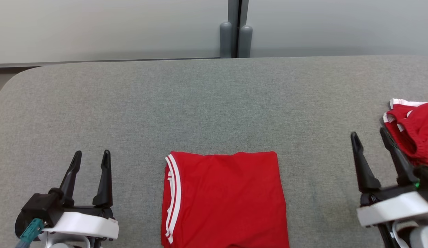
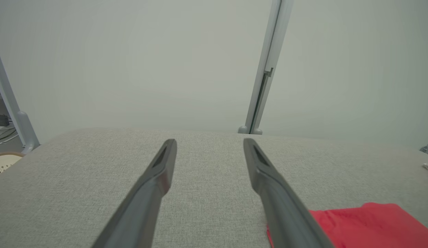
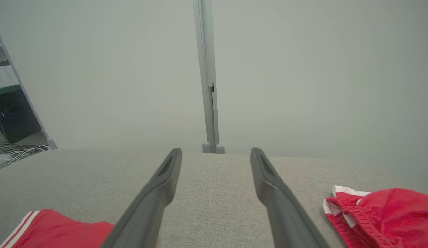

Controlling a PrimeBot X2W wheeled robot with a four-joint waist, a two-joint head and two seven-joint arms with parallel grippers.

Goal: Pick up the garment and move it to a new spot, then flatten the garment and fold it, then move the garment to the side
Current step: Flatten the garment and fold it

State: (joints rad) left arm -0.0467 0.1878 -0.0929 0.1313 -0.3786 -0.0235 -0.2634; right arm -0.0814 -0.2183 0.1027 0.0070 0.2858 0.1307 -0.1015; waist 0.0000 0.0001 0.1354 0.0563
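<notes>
garment [image 1: 224,199] lies folded flat on the grey table [image 1: 214,103], in the middle of the near side, between the two grippers and touching neither. left gripper [image 1: 92,153] has its jaws wide apart and holds nothing. right gripper [image 1: 369,132] is wide apart too, and nothing is between its fingers. a second red garment [image 1: 415,134] sits in a crumpled heap just beside the right gripper, at the table's right edge.

it looks like only the move to the side is left. if a gripper pinches just the top layer, the fold could fall open. if the garment is dragged, the cloth table could rub it into wrinkles. the right gripper could also snag the crumpled heap, since it is so close.

the garment's white stripes run along its left edge, from near the robot to far. its far edge lies straight across. its near end is cut off in the head view, so the long way is hard to tell; it seems to run toward and away from the robot.
</notes>
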